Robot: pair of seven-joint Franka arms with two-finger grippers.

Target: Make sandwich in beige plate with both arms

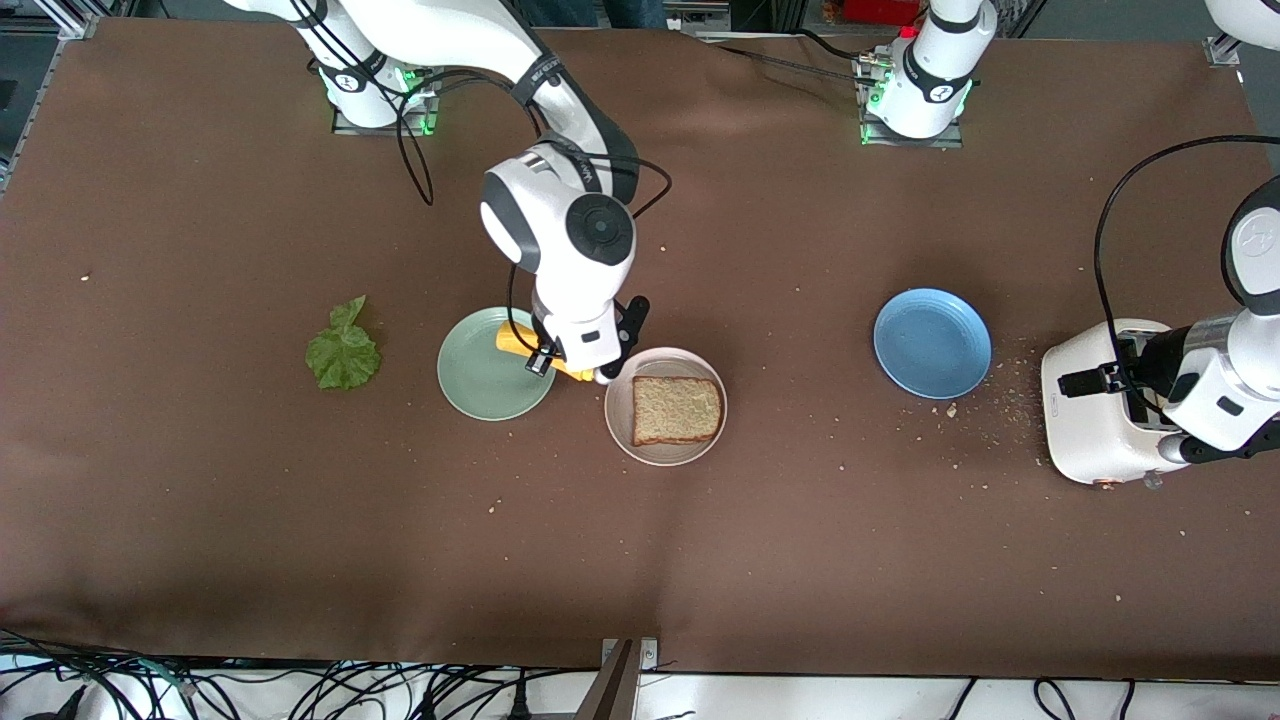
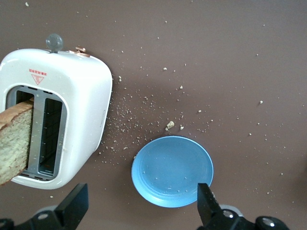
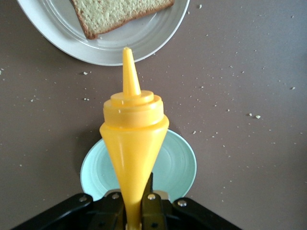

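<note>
Now the right gripper (image 3: 136,211) clamps a yellow squeeze bottle (image 3: 132,143) beside the beige plate (image 1: 622,425). Its left gripper (image 2: 139,208) hangs open, waiting over the toaster (image 2: 76,110).

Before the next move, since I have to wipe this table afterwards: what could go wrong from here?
1. The right tool grips the yellow squeeze bottle with its nozzle at the beige plate's rim, short of the bread slice; squeezing now might put sauce on the rim or the table.
2. The left tool hangs open over the blue plate beside the toaster, where a slice sticks out; a grab could tip it or scatter crumbs.
</note>
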